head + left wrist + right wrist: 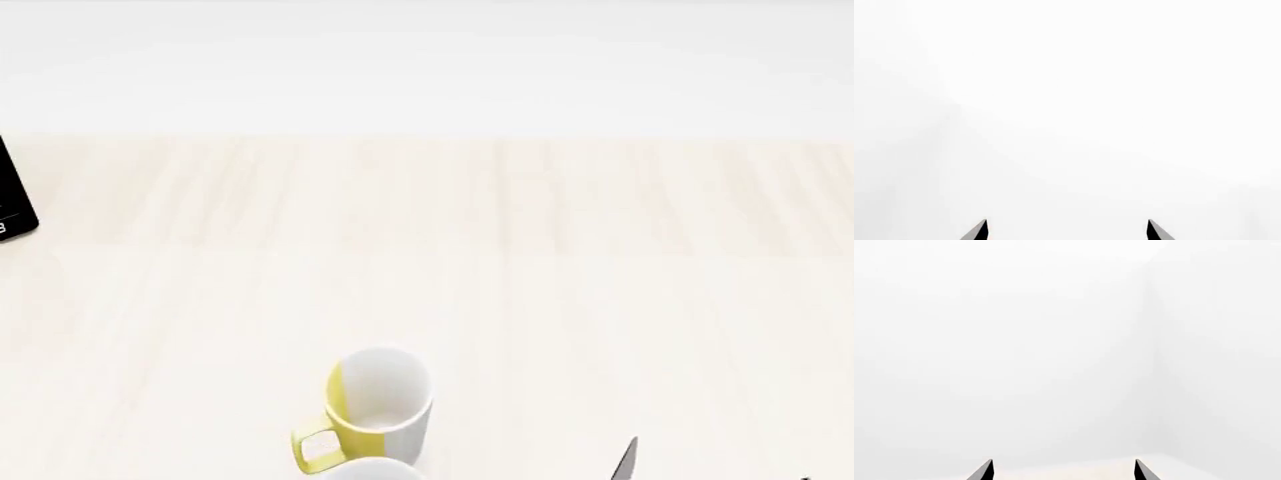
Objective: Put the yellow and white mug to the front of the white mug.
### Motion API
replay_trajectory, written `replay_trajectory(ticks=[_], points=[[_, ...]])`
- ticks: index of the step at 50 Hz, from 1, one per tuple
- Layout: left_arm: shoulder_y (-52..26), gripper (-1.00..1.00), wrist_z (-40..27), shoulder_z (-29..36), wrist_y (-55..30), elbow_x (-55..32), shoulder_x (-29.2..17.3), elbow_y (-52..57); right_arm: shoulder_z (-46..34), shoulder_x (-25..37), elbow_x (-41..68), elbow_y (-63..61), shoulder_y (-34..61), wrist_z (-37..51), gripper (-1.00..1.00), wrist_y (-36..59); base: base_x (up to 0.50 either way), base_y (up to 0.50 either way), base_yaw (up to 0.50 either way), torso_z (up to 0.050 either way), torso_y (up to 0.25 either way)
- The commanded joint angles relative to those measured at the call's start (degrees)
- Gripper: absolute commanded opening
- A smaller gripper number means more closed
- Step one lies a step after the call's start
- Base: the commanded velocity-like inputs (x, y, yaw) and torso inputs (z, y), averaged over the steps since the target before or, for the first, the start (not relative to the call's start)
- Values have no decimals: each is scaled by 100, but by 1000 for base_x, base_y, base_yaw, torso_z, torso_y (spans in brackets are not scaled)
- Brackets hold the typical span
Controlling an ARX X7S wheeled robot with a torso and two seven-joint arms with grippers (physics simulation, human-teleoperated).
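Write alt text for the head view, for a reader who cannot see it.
A yellow and white mug stands upright on a pale wooden table, handle toward the lower left, with the white mug just showing as a rim at the bottom edge. A dark fingertip of the right end effector pokes in nearby.

Left gripper (1067, 230) two dark pointed fingertips, glossy black, thin wedge shape, right gripper (1064, 470) same pair of black tapered tips, head view shows a black sliver of right fingertip (625, 460) at bottom edge, black boxy left arm part (14, 200) with small white marking
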Motion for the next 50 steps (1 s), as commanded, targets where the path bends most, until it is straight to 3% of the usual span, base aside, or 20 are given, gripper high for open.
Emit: replay_trajectory(ticks=[1, 5, 11, 18, 21, 50], points=[[266, 100, -522, 136, 978, -16, 37, -9, 20, -42, -62, 28, -25, 118, 100, -220, 0, 0, 0, 0, 0], [332, 100, -365, -44, 1016, 183, 89, 470, 1, -33, -33, 48, 0, 110, 100, -180, 0, 0, 0, 0, 0], [392, 100, 84, -335, 1016, -211, 90, 1310, 10, -2, 22, 13, -27, 115, 100, -175, 0, 0, 0, 0, 0], [404, 100, 187, -435, 1016, -430, 90, 1413, -7, 19, 37, 12, -23, 118, 100, -155, 0, 0, 0, 0, 0], [335, 100, -87, -562, 1016, -258, 90, 1499, -30, 22, 5, 7, -23, 121, 100, -154, 0, 0, 0, 0, 0], [339, 100, -81, -322, 1016, -97, 90, 1049, -158, 167, -244, -343, -357, 130, 100, -522, 0, 0, 0, 0, 0]])
